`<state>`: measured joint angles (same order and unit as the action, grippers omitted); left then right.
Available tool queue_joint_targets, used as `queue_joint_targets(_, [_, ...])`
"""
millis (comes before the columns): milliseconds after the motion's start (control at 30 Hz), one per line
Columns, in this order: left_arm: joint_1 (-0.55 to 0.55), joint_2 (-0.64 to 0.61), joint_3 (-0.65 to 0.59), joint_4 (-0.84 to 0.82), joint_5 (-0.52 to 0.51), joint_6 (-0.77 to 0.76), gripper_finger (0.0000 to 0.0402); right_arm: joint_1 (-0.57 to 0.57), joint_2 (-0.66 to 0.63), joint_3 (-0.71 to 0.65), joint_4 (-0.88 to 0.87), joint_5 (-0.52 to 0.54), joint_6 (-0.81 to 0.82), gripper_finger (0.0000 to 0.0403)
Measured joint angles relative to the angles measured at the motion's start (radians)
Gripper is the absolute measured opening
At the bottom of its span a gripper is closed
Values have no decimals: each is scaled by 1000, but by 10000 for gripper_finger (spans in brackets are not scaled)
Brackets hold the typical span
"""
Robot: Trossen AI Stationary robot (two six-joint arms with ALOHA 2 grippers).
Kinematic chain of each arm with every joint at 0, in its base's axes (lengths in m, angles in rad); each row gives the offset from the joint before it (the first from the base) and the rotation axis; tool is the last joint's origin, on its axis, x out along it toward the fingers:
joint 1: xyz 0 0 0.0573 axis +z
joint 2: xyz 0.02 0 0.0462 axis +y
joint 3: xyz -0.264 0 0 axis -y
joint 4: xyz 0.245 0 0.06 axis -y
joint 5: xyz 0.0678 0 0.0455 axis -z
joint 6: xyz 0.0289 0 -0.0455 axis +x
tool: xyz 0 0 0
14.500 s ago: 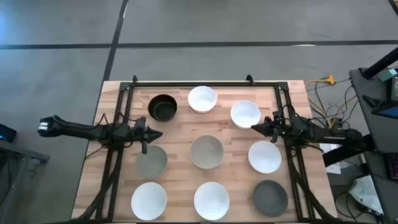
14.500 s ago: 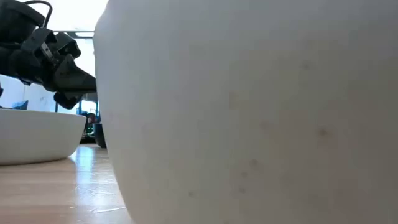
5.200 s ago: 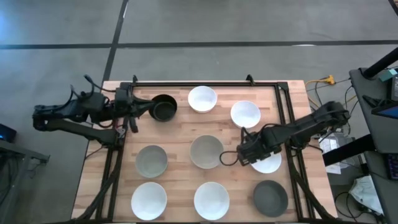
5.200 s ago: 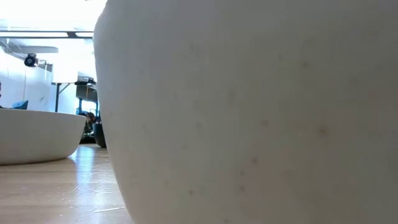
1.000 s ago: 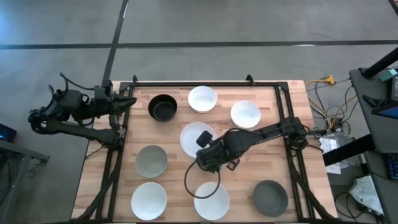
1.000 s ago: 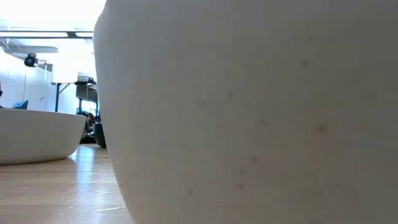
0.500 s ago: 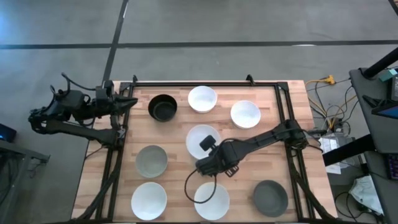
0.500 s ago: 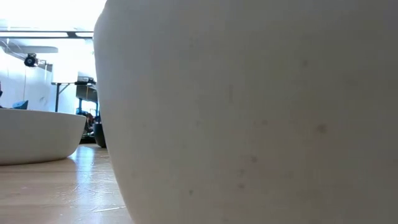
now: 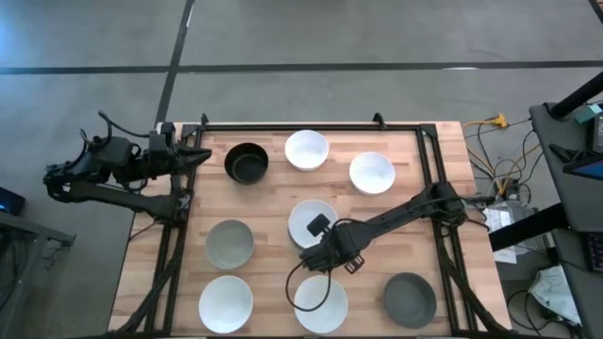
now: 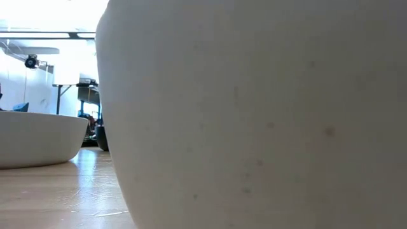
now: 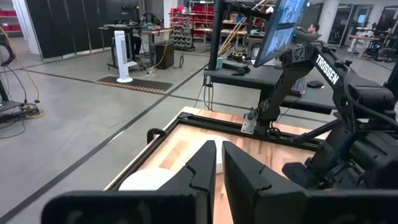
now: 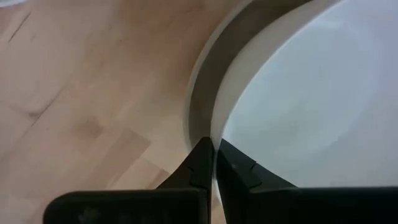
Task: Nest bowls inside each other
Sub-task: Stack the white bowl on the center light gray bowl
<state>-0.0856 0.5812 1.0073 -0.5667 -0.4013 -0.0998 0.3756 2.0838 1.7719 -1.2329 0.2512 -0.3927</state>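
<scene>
Two bowls are already involved at the table's middle: a white bowl (image 9: 311, 221) sits inside the pale grey-green bowl (image 12: 205, 102), whose rim shows as a grey band around it in the right wrist view. Right gripper (image 9: 309, 256) is low at the near edge of that pair, its fingers (image 12: 200, 163) clenched on the white bowl's rim, one tip inside and one outside the wall, judging by that view. Step in hand looks like seating the white bowl in the grey-green one; to do it well the gripper should centre it so the grey band looks even all round, lower until it rests flat, then release straight up without dragging the rim. Other bowls lie well apart around it: black bowl (image 9: 246, 162), two white at the far side, grey-green at left, two white and a dark grey bowl (image 9: 410, 298) at the near side. Left gripper (image 9: 195, 158) waits off the table's far left edge, fingers closed, holding nothing.
</scene>
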Motion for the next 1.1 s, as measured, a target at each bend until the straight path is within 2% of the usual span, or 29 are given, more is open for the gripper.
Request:
queue_joint_targets(233, [0, 3, 0, 2, 0, -1, 13, 0, -1, -9, 48, -4, -25, 9])
queue_joint_targets(367, [0, 6, 0, 5, 0, -1, 13, -1, -2, -19, 69, -39, -68, 9])
queue_joint_targets(1100, [0, 16, 0, 5, 0, 2, 13, -43, -2, -80, 81, -46, -125, 9])
